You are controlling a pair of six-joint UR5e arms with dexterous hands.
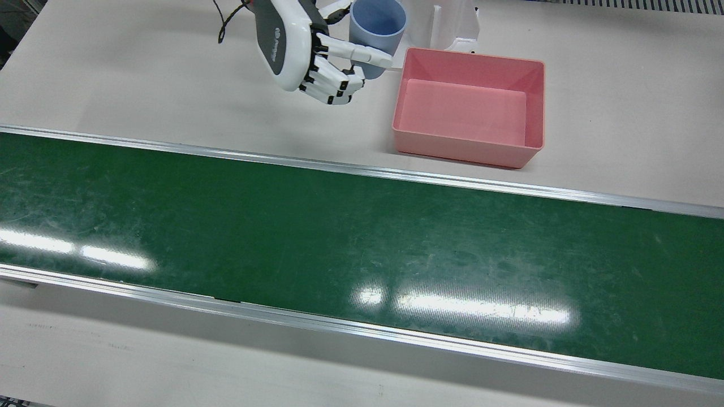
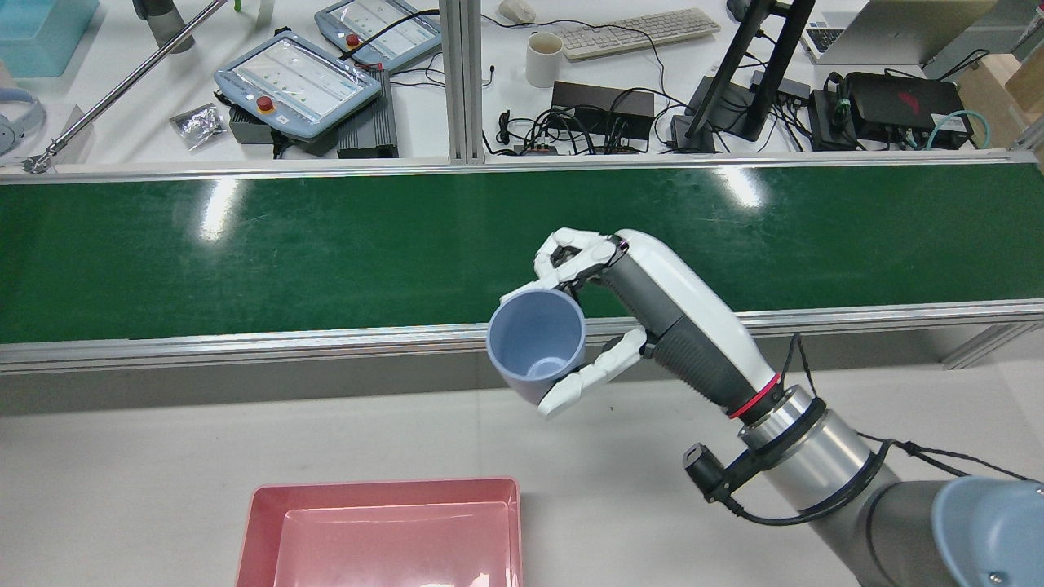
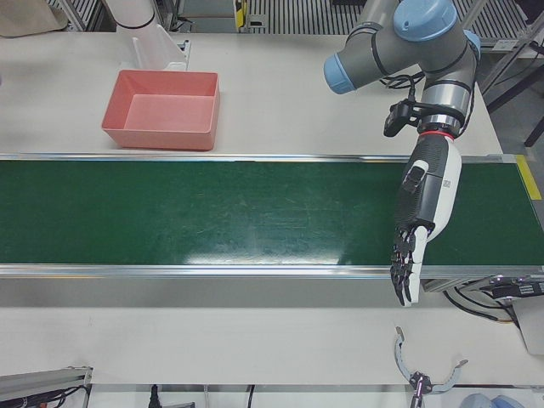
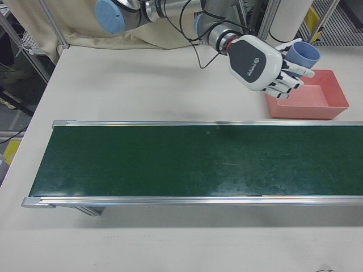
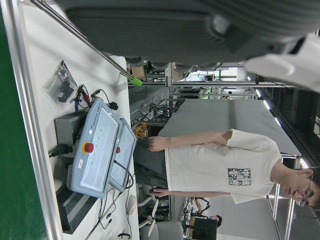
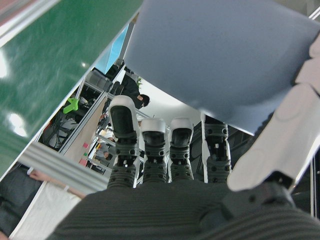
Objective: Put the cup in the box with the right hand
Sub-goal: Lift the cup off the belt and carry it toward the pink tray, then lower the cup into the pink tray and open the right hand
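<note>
Beside the box (image 1: 469,107), right hand (image 1: 317,56) grips raised cup (image 1: 376,28); left hand (image 3: 410,255) stays slack.

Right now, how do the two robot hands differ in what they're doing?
The right hand grips a light blue plastic cup in the air beside the pink plastic box; the left hand holds nothing. The right's fingers curl around the cup; the left's point out, straight, over the green conveyor belt. Both are white and grey.

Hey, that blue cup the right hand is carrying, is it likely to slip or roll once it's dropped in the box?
Probably stiff: the blue cup keeps its round shape in the right hand. Its smooth wall could slip. It is held tilted, so released that way it may tip and roll inside the pink box.
</note>
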